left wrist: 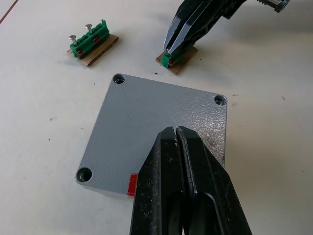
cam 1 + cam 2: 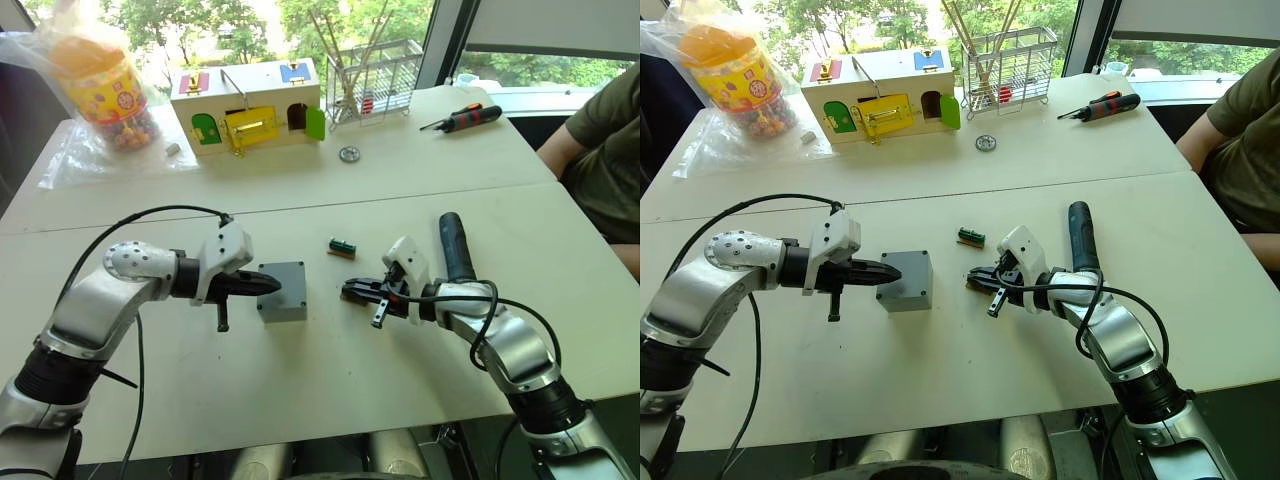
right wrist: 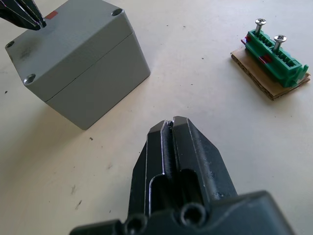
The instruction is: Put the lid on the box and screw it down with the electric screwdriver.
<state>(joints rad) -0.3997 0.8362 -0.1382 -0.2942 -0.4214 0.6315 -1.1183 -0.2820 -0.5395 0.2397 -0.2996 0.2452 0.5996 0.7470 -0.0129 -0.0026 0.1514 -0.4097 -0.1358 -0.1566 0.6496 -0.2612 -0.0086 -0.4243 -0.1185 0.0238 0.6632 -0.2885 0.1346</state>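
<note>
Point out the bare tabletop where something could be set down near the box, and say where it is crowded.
Free: the near strip of table in front of the box between both arms, and the far band between the box and the toy house. Crowded: right of the box, where the right gripper, green screw holder and electric screwdriver cluster; the left gripper covers the lid.
</note>
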